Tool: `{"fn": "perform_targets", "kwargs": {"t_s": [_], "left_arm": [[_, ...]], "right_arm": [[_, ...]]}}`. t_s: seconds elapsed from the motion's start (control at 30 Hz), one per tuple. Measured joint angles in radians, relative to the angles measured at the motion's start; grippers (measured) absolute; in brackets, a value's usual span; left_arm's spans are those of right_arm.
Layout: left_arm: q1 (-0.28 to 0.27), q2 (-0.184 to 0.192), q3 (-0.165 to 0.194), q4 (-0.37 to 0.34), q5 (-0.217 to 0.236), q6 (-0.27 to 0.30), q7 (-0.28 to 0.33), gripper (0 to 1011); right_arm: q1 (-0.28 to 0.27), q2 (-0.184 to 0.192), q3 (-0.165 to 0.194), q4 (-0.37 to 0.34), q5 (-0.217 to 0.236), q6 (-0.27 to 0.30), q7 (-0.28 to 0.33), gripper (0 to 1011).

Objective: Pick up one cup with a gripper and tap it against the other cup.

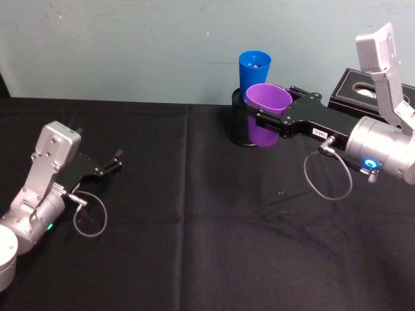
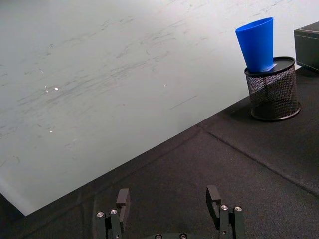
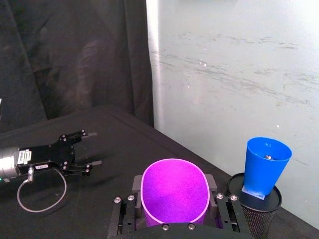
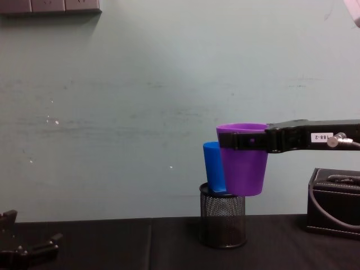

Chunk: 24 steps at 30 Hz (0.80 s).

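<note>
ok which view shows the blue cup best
Left wrist view: the blue cup shows unblocked, standing on the upturned mesh holder. Right wrist view looks into its mouth; in head and chest views the purple cup partly covers it.

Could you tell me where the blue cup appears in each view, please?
Head view: blue cup top centre, behind purple cup.
Left wrist view: blue cup, picture's upper right.
Right wrist view: blue cup, picture's lower right.
Chest view: blue cup centre, beside purple cup.
Shared landmark: the mesh pen holder under it.

Lab setup: blk-cloth table (image 1: pixel 194 259), bare pale wall (image 1: pixel 130 45), dark curtain (image 3: pixel 75 50).
</note>
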Motion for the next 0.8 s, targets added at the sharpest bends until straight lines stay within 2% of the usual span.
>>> {"fn": "perform_targets", "kwargs": {"t_s": [0.8], "left_arm": [[0.0, 0.0, 0.0, 0.0, 0.0, 0.0, 0.0, 1005]], "right_arm": [[0.0, 0.0, 0.0, 0.0, 0.0, 0.0, 0.0, 720]]}}
